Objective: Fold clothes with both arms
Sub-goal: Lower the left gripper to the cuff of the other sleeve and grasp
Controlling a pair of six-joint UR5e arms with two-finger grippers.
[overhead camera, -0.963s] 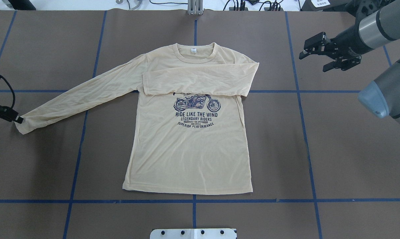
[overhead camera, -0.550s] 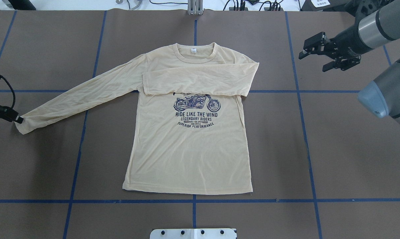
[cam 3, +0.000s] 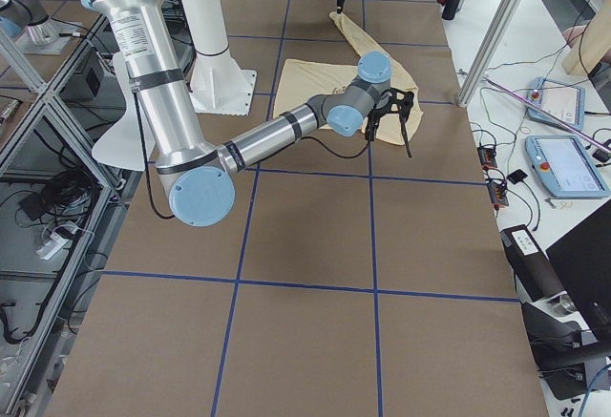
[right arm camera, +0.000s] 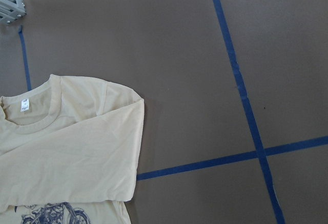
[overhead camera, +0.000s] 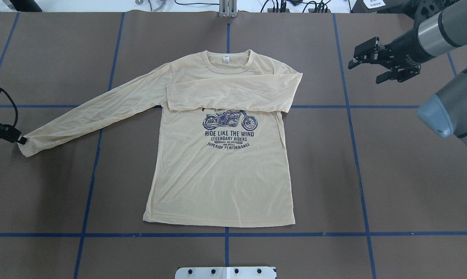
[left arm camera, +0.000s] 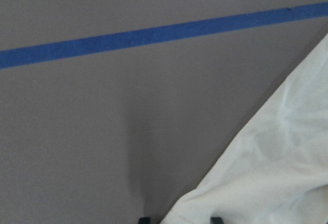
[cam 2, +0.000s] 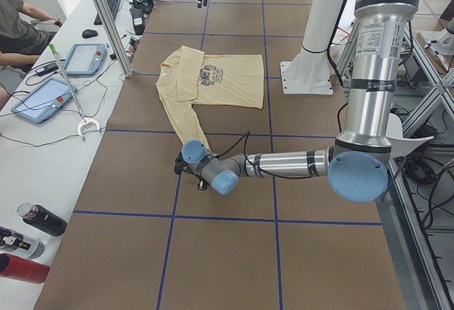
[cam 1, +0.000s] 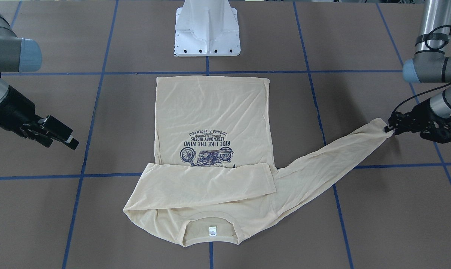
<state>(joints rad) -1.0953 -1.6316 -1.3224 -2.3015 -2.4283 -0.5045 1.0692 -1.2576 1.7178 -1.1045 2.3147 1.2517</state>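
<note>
The cream-yellow T-shirt [overhead camera: 222, 174] lies flat, print up, neck toward the table's far edge. One sleeve [overhead camera: 233, 95] is folded across the chest. The other sleeve [overhead camera: 94, 112] stretches out to the left. My left gripper [overhead camera: 21, 139] is at that sleeve's cuff [cam 1: 379, 129] and closing on it, low over the table. The cuff cloth [left arm camera: 266, 178] runs in between the fingertips [left arm camera: 144, 219] in the left wrist view. My right gripper [overhead camera: 365, 69] is open and empty, raised beyond the shirt's folded shoulder [right arm camera: 123, 131]. It also shows in the front-facing view [cam 1: 63, 134].
The brown table cover [overhead camera: 392, 174] carries blue tape lines [overhead camera: 349, 112] in a grid. The white pedestal base [cam 1: 207, 30] stands by the shirt's hem. Screens, cables and bottles lie on a side bench [cam 2: 50, 97] beyond the table, where a person sits.
The right gripper has stayed in place, still open. The left gripper stays at the cuff. The shirt has not moved.
</note>
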